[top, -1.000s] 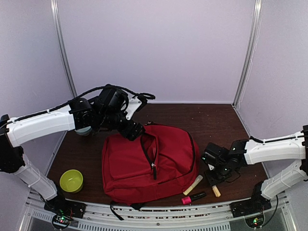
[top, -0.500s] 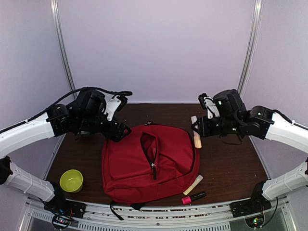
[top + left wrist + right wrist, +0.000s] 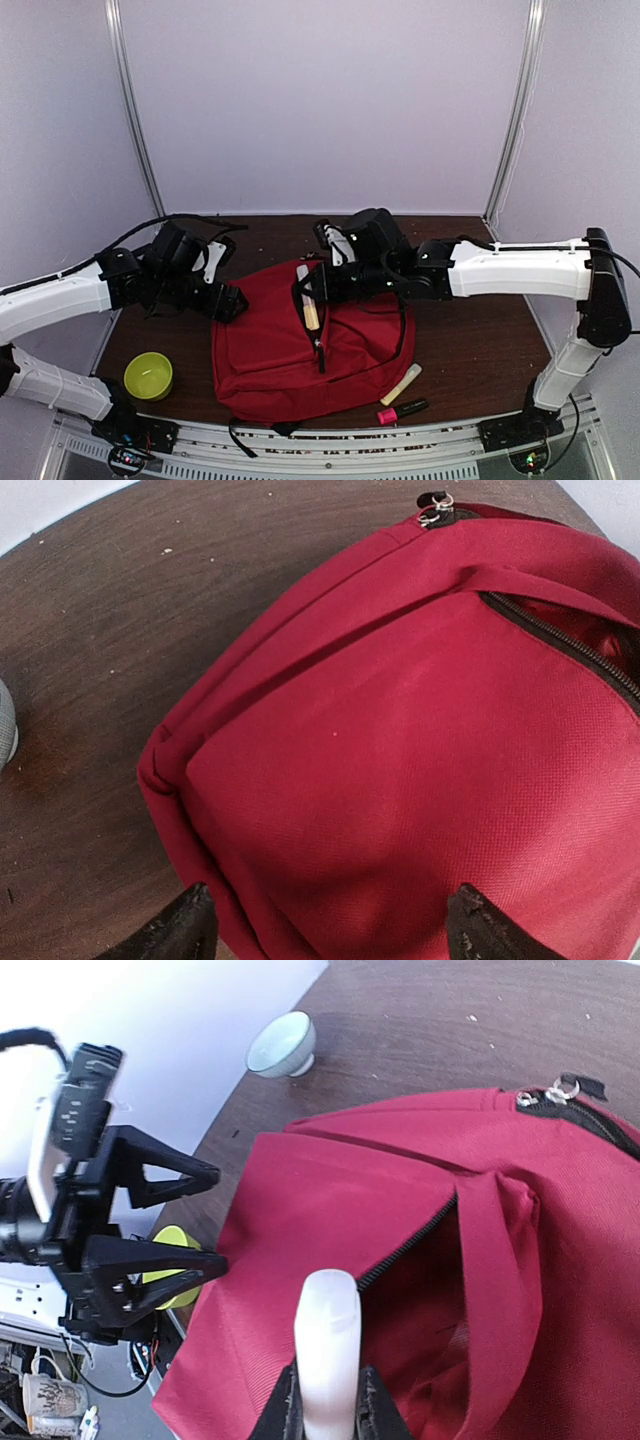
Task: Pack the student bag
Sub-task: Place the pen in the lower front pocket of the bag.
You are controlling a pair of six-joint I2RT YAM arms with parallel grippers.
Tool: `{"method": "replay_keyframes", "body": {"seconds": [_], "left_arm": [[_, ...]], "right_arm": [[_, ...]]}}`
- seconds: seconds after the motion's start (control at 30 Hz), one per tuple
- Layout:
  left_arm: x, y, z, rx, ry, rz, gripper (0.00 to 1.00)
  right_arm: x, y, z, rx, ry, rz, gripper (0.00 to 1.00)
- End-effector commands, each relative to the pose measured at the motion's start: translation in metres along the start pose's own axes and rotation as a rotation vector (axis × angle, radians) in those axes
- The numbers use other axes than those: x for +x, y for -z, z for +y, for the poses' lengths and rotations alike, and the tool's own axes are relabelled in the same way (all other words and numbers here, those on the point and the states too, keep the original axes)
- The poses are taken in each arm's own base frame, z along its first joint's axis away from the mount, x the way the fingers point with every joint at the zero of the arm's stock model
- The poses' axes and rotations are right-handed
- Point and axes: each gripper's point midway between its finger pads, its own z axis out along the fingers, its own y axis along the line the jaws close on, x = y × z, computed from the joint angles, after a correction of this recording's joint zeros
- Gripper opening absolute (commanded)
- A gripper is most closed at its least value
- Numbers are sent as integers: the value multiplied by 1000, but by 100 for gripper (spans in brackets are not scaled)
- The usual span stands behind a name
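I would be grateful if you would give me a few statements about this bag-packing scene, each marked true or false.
1. The right gripper is shut on a pale marker above the student bag's open zip. True.
2. The left gripper is clamped on the bag's fabric. False: its jaws stand open at the bag's left side.
3. The green bowl sits inside the bag. False: it stands on the table, left of the bag.
4. A pink marker lies on the table by the bag's near edge. True.

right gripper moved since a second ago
Yes, the right gripper went from beside the pink marker leftward to above the student bag, holding a cream stick.
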Motion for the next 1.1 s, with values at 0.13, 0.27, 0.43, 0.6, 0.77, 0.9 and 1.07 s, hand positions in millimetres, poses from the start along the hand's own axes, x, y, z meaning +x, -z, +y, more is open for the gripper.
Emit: {"method": "replay_keyframes", "body": {"seconds": [0.13, 0.27, 0.43, 0.6, 0.77, 0.9, 1.07], "left_arm": [[-20, 3, -5, 18, 5, -69, 81], [-22, 2, -6, 23, -4, -67, 81], [-23, 4, -7, 26, -7, -70, 81], [-23, 7, -5, 19, -6, -86, 81], [-24, 5, -6, 22, -17, -84, 81], [-24, 3, -8, 29, -23, -77, 81], [-25, 3, -8, 31, -24, -78, 81]], "right_arm": [[21, -4, -13, 47, -48, 74, 0], [12, -5, -17, 81, -10, 40, 0], [-13, -12, -15, 128, 74, -3, 0], [13, -25, -27, 132, 41, 61, 0], [30, -25, -26, 119, 42, 83, 0], [16, -9, -39, 221, 104, 30, 1], [0, -4, -38, 227, 139, 6, 1]]}}
